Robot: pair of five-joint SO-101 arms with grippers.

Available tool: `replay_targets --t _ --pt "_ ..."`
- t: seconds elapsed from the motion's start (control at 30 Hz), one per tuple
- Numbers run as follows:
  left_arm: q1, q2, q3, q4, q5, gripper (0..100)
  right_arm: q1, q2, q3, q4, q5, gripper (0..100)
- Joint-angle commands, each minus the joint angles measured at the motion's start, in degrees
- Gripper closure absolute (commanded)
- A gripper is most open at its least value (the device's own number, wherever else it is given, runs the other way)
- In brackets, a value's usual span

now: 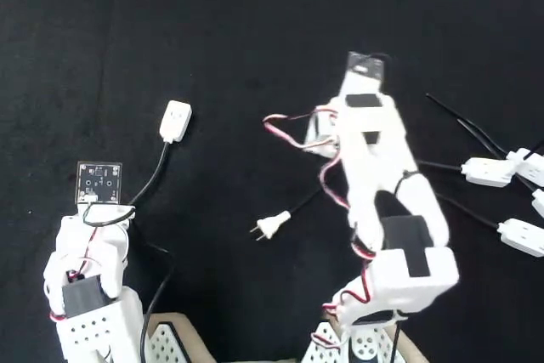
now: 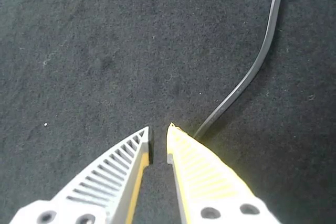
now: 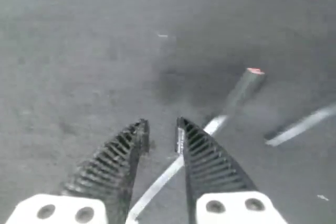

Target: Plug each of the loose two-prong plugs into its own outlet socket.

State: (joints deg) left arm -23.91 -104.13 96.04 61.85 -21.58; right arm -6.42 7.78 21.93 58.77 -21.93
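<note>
A loose white two-prong plug [image 1: 270,226] lies mid-table, prongs pointing left, its black cord running right under the right arm [image 1: 374,150]. A white socket block [image 1: 175,121] lies to the left, and its black cord [image 2: 247,77] curves down past my left gripper [image 2: 158,129]. That gripper hovers over bare cloth, its jaws almost touching and holding nothing. My right gripper [image 3: 160,124] is stretched toward the table's far side, slightly open above a blurred pale cord [image 3: 168,174], with nothing in it.
Several white outlet blocks [image 1: 489,172] with black cords lie along the right edge. The black cloth [image 1: 238,48] covers the whole table. A blurred grey cord end with a red tip [image 3: 247,82] lies beyond the right gripper.
</note>
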Motion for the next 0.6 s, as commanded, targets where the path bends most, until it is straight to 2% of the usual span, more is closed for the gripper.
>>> replay_targets --t 0.0,0.07,0.17,0.23,0.3,0.4,0.57 --pt "0.3 -0.4 0.7 -1.1 -0.3 93 -4.5 -0.7 -2.8 -0.6 -4.3 91.3" --pt "0.4 -0.4 0.7 -1.1 -0.3 93 -5.2 -2.6 -3.2 3.6 -4.4 91.3" --pt "0.3 -0.4 0.7 -1.1 -0.3 93 -5.0 -8.0 -4.1 15.3 -3.8 91.2" --pt "0.3 -0.4 0.7 -1.1 -0.3 93 -5.3 -11.1 -4.1 22.9 0.6 91.1" --pt "0.3 -0.4 0.7 -0.9 -0.3 93 -5.4 -12.6 -3.6 26.1 4.0 91.1" --pt "0.2 -0.4 0.7 -0.9 -0.3 93 -5.4 -12.0 -1.2 23.4 3.3 91.2" --pt "0.0 -0.3 0.7 -0.9 -0.3 93 -5.4 -6.8 6.8 8.5 -1.8 91.3"
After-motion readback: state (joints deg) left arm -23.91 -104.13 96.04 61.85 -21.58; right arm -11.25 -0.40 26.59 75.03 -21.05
